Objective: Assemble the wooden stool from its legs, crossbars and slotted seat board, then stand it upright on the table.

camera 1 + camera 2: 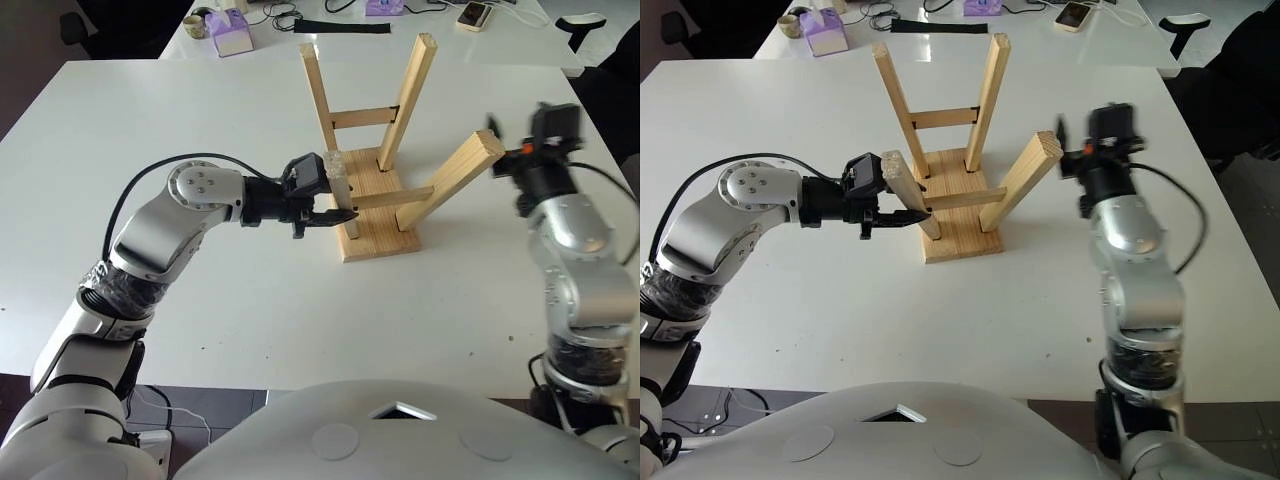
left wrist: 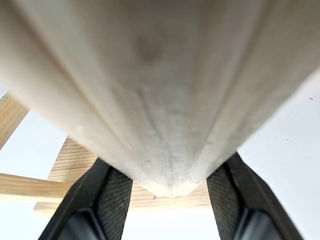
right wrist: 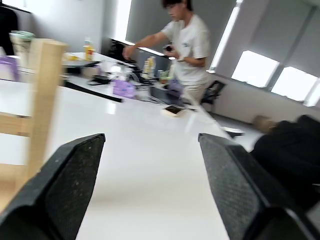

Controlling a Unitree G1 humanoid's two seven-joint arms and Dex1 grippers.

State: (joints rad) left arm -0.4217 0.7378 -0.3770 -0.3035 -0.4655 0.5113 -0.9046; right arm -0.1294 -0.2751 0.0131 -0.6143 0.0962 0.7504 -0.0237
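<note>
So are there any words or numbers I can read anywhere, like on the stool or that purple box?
No text here can be read.
The wooden stool: bare wood, with no print on it.
The purple box: any print on it is too small and blurred to read.

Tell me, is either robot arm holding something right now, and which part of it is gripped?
The left gripper is clamped on a wooden leg, around its middle, with a finger on each side. The right gripper is open and holds nothing.
</note>
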